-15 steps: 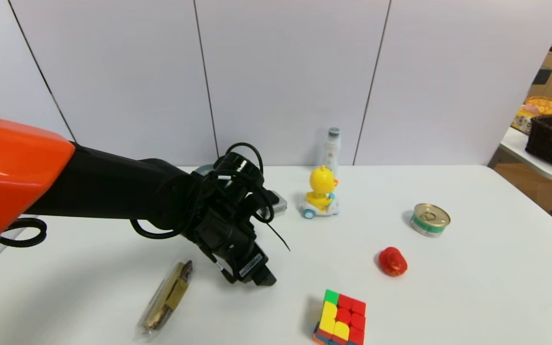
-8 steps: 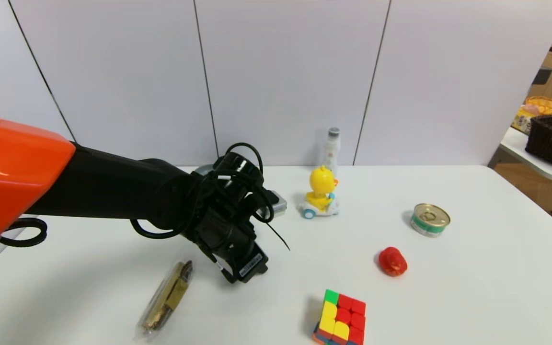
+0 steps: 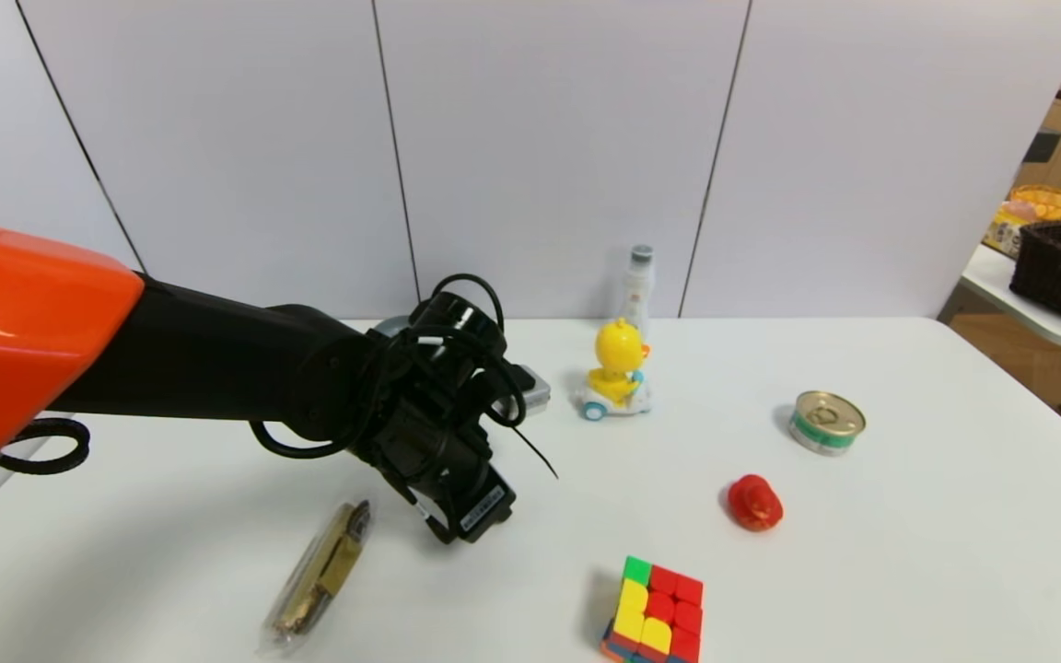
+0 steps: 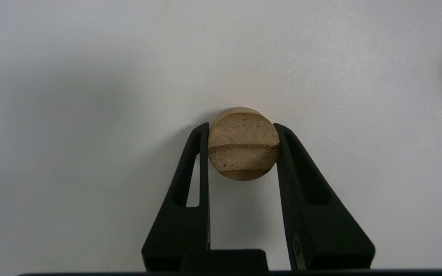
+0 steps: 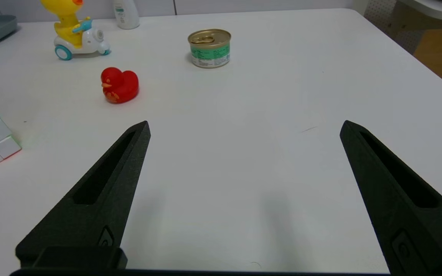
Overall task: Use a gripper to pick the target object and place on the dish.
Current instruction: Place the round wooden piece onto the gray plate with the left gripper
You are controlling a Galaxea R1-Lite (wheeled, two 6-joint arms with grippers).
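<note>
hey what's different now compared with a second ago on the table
The left hand has closed: its lower finger, poking out beyond the body before, has drawn in, and the hand now grips the wooden knob. The arm itself stayed put, as did the puzzle cube, red duck, tin can and wrapped item.

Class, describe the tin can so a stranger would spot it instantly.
On the white table, look right of the yellow duck toy. Behind the small red duck stands a gold-lidded tin can, the only thing there with a green band.
</note>
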